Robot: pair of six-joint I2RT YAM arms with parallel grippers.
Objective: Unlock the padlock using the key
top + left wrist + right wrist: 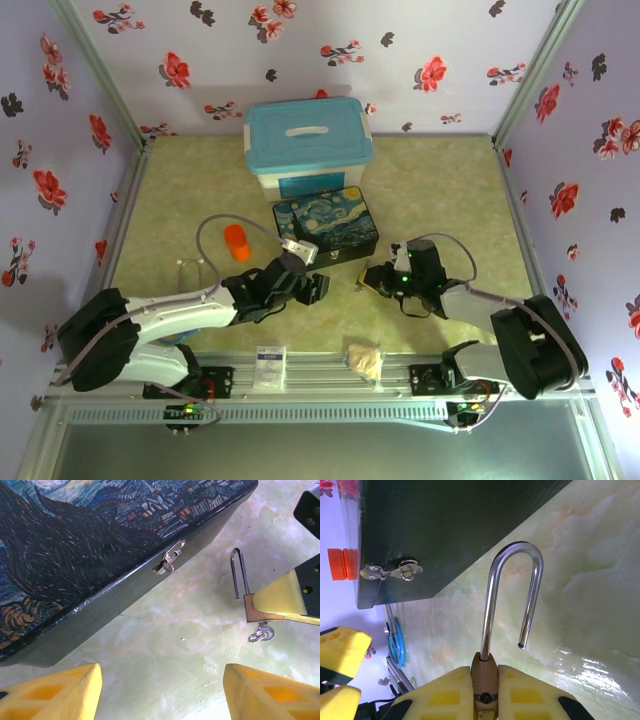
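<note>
Just off the painted box's (75,555) front, the right gripper (485,680) pinches the padlock (250,605), shackle sprung, key (261,632) dangling beneath, so the wide-spread left gripper (160,690) could knock it loose.

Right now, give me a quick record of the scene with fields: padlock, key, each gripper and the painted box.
padlock: off the box, shackle open, one leg free of the body
key: sticking out of the padlock's underside
right gripper: shut on the padlock body
left gripper: open, empty, facing the box front
painted box: on the table, hasp bare
</note>
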